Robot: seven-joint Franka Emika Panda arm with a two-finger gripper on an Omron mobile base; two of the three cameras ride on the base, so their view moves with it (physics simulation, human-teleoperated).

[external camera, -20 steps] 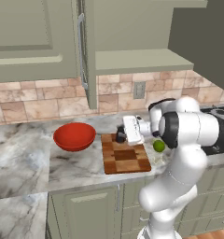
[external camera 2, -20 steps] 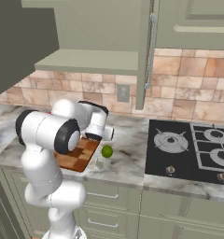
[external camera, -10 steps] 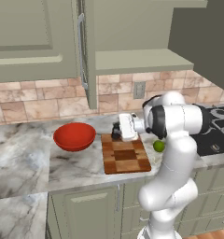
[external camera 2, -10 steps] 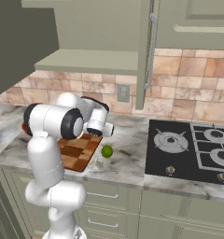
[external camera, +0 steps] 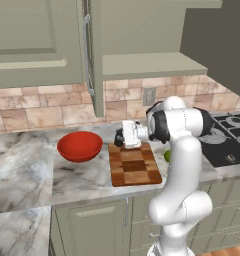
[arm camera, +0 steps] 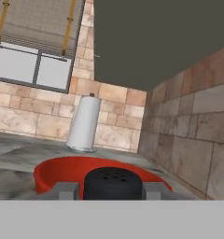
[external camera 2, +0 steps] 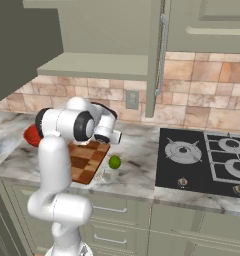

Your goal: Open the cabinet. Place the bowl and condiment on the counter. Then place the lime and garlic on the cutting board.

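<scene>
Hand view: the gripper (arm camera: 113, 190) is clamped on the bottle (arm camera: 113, 183), whose black perforated cap sits between the 2 grey fingertips (arm camera: 63, 191), with the red bowl (arm camera: 62, 171) just beyond it and a paper towel roll (arm camera: 84, 123) upright near the tiled wall. In the left base view the gripper (external camera: 123, 136) holds the bottle (external camera: 119, 137) above the counter (external camera: 37, 175), at the back edge of the cutting board (external camera: 133, 164), beside the bowl (external camera: 80, 145). The lime (external camera 2: 114, 161) lies on the counter just off the board's stove-side edge. The cabinet (external camera: 142, 30) stands open, 2 doors (external camera: 95, 55) swung outward.
</scene>
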